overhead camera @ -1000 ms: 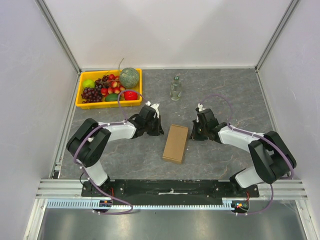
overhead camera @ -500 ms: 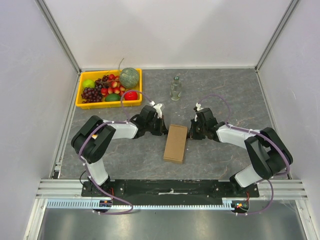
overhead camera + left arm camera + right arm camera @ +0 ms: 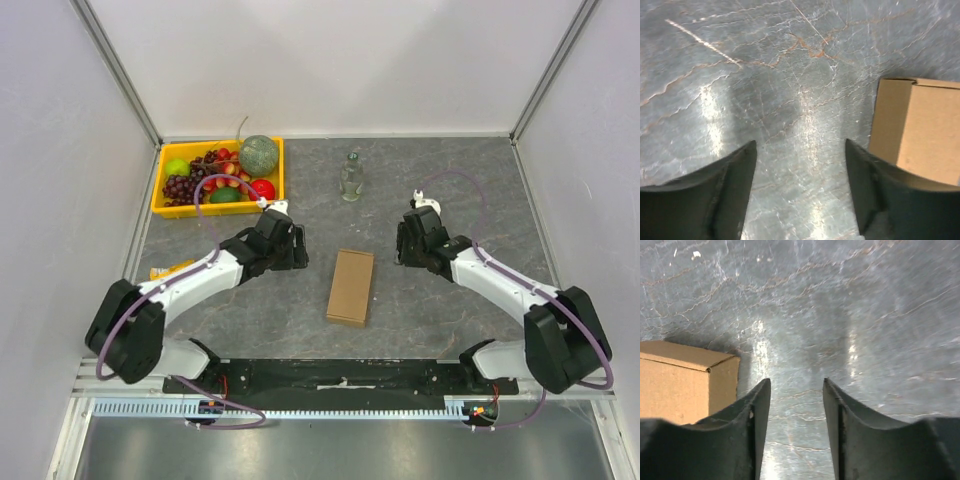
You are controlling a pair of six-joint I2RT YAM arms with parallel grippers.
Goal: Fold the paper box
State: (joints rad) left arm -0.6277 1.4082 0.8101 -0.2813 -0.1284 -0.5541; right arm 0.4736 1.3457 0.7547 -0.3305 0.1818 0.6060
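- At the centre of the top view, the paper box lies closed and flat, touched by neither arm.
- On either side, the left gripper and right gripper stand part-open, holding nothing.
- The fold looks done, so lift clear without nudging it.

Left wrist view: the plain brown corrugated cardboard box runs off the right edge, its near corner hidden behind a finger of the left gripper. Overhead, a small yellow item by the left arm is partly covered, identity indeterminable.
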